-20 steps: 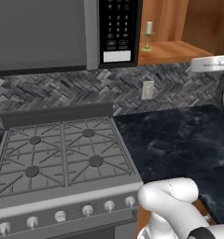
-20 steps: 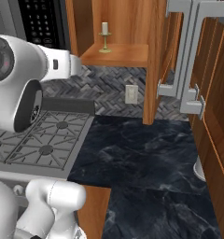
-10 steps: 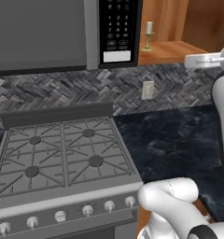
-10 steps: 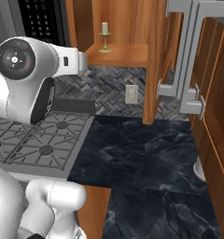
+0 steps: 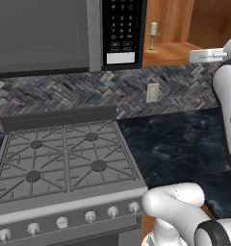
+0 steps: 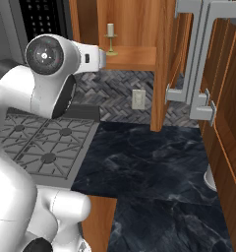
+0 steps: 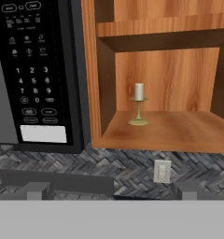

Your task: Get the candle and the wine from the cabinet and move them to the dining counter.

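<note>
Cream candle on brass holder (image 7: 138, 104) upright on open orange-brown wooden cabinet's (image 7: 156, 130) bottom shelf, 12 o'clock of gripper (image 7: 112, 190), jaws apart, empty.

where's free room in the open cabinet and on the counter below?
Cabinet bottom shelf: bare wood right of the candle, out to the right edge. Left of it, a narrow strip to the side wall. Black worktop between the stove and wooden doors is bare.
</note>
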Available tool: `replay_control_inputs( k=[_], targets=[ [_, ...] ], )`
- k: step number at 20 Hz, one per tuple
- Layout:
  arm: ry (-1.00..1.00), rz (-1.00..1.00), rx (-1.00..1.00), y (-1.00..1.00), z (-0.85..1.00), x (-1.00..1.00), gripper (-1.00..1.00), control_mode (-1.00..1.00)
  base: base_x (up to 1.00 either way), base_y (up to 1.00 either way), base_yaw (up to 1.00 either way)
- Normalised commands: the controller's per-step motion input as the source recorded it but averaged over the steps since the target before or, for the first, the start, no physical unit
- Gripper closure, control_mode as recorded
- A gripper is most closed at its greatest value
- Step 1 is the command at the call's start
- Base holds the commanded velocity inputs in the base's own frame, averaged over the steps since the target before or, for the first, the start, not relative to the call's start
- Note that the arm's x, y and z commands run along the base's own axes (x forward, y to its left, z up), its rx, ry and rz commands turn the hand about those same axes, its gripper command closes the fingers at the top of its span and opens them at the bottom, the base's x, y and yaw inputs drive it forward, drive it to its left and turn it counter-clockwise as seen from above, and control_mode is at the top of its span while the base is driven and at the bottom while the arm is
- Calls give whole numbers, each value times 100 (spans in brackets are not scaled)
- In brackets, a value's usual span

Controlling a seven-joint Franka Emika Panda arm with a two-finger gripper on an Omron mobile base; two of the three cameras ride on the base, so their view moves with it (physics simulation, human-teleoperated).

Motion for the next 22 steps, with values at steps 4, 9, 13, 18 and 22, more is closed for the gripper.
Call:
replay_control_inputs(
  k=[4, 9, 13, 18, 22],
  targets=[
    [0, 0, 0, -8, 8, 48, -100, -100, 0, 0, 0],
    [0, 0, 0, -8, 3, 36, -100, -100, 0, 0, 0],
    [0, 0, 0, -9, 8, 22, -100, -100, 0, 0, 0],
    [0, 0, 0, -12, 11, 19, -100, -100, 0, 0, 0],
    [0, 0, 0, -13, 4, 12, -100, -100, 0, 0, 0]
  ],
)
